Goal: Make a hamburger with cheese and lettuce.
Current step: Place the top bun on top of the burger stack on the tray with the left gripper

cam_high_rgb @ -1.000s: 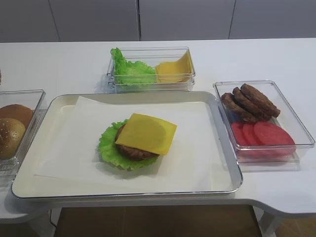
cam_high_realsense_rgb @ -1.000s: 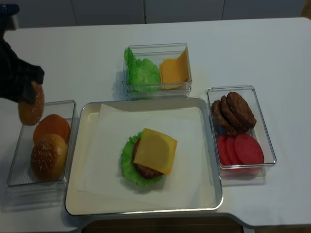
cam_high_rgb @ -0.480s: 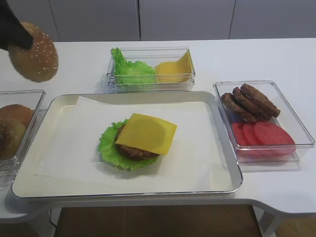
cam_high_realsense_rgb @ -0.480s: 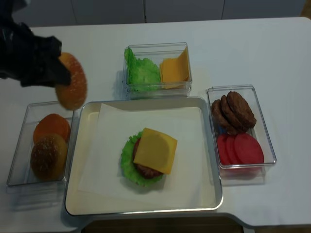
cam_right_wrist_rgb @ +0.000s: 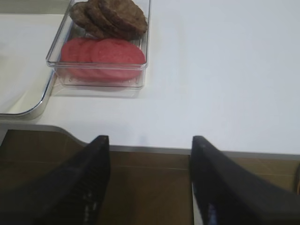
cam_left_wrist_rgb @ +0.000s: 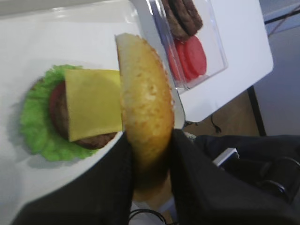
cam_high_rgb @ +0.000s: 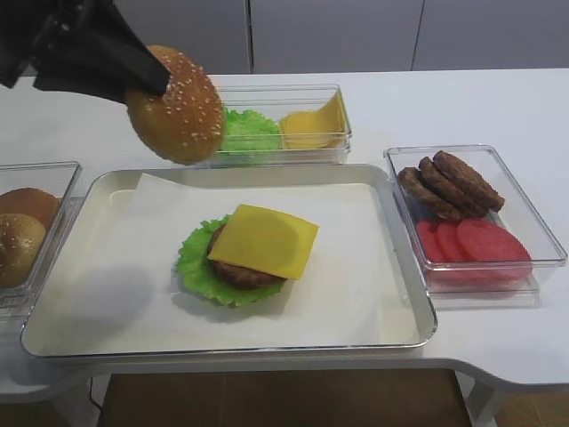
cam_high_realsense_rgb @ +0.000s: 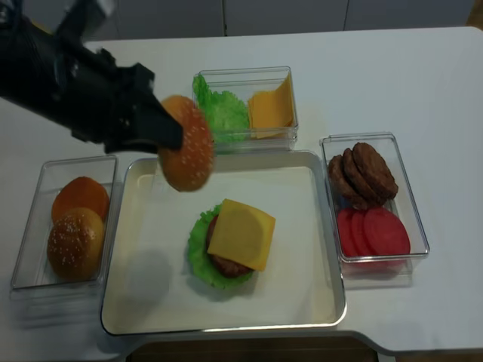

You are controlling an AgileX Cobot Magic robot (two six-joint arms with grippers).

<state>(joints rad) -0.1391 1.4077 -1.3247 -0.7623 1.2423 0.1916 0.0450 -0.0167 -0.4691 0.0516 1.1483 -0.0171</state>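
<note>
the left end effector (cam_high_rgb: 153,78) is clamped on the edge of a sesame bun top (cam_high_rgb: 175,104), carried on edge above the tray (cam_high_rgb: 404,267) so it can be tipped flat onto the stack. the hamburger (cam_high_rgb: 249,255) lies mid-tray: lettuce (cam_high_rgb: 193,261), patty, then cheese (cam_high_rgb: 264,240), one corner pointing toward the patty box (cam_high_rgb: 476,209). the right end effector (cam_right_wrist_rgb: 149,187) hangs off the counter (cam_right_wrist_rgb: 225,70) edge, spread and empty.

The left pincer (cam_high_realsense_rgb: 167,136) has carried the bun top (cam_high_realsense_rgb: 186,153) from the bun box to the tray's (cam_high_realsense_rgb: 226,326) back edge. It now hangs at eleven o'clock from the hamburger (cam_high_realsense_rgb: 232,243).
</note>
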